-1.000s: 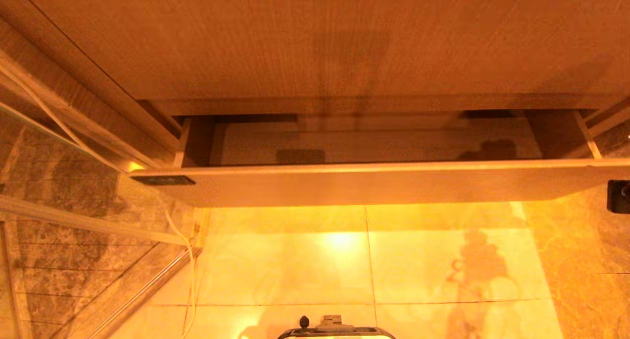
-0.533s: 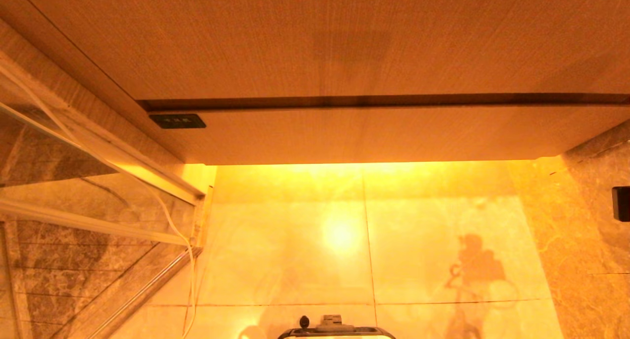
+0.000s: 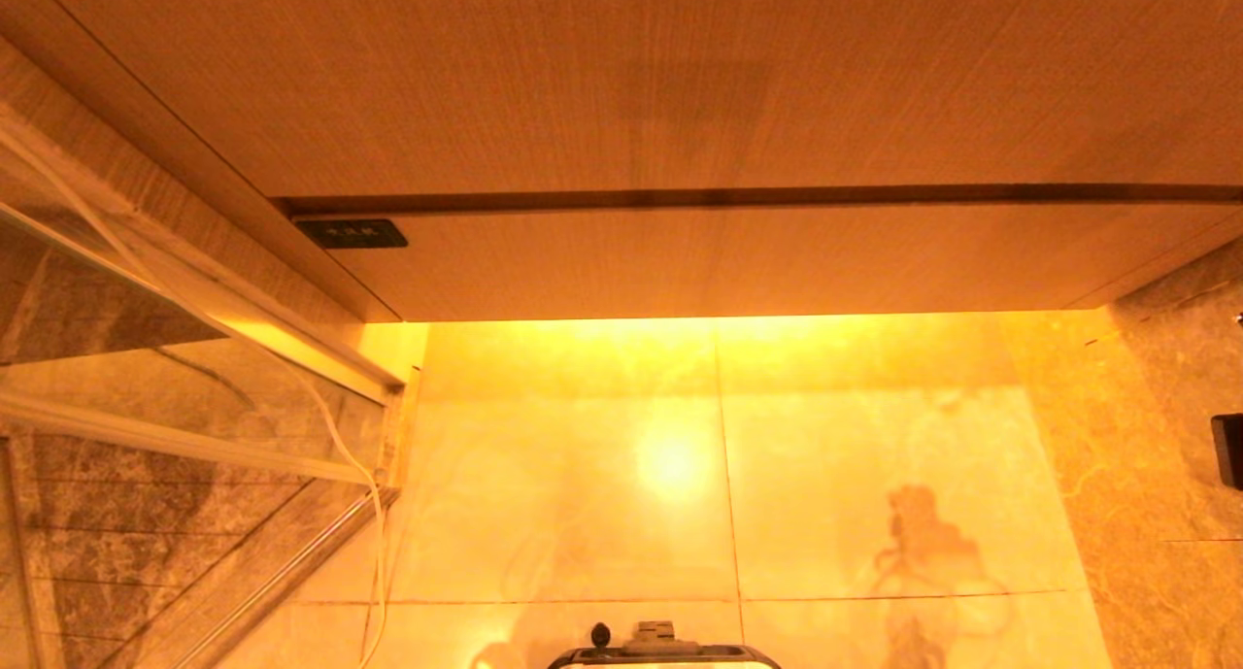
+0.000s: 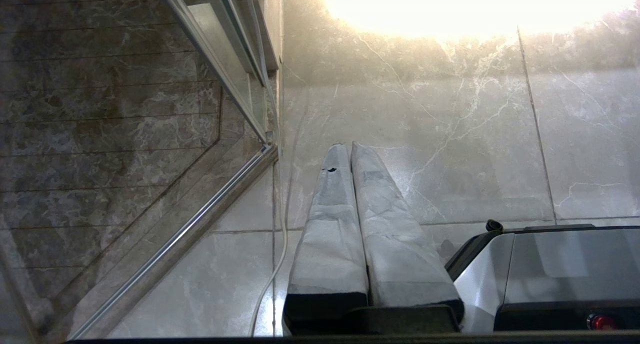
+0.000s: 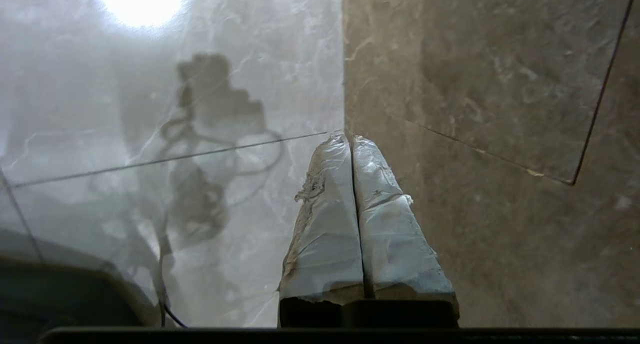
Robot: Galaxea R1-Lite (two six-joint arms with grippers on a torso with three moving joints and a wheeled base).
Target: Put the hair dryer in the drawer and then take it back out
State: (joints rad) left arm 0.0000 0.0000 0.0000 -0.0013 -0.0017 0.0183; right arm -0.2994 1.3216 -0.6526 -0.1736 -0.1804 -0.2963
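Observation:
The drawer (image 3: 738,261) is pushed in flush under the wooden countertop (image 3: 621,77), its flat front showing a small black label (image 3: 352,233). The hair dryer is hidden from every view. My right gripper (image 5: 348,137) is shut and empty, its taped fingers (image 5: 325,224) pointing at the floor where pale tile meets brown tile. Only a black part of the right arm (image 3: 1229,451) shows at the head view's right edge, below and to the right of the drawer. My left gripper (image 4: 348,145) hangs parked over the floor, shut and empty.
A glass partition with a metal frame (image 3: 194,436) stands at the left, and a white cord (image 3: 361,475) runs down beside it. The robot's base (image 4: 550,274) sits close to the left gripper. Glossy floor tiles (image 3: 680,514) lie below the drawer.
The drawer, pulled out one second ago, has slid shut and now sits flush. The black part of the right arm at the right edge has dropped lower and drawn back from the drawer.

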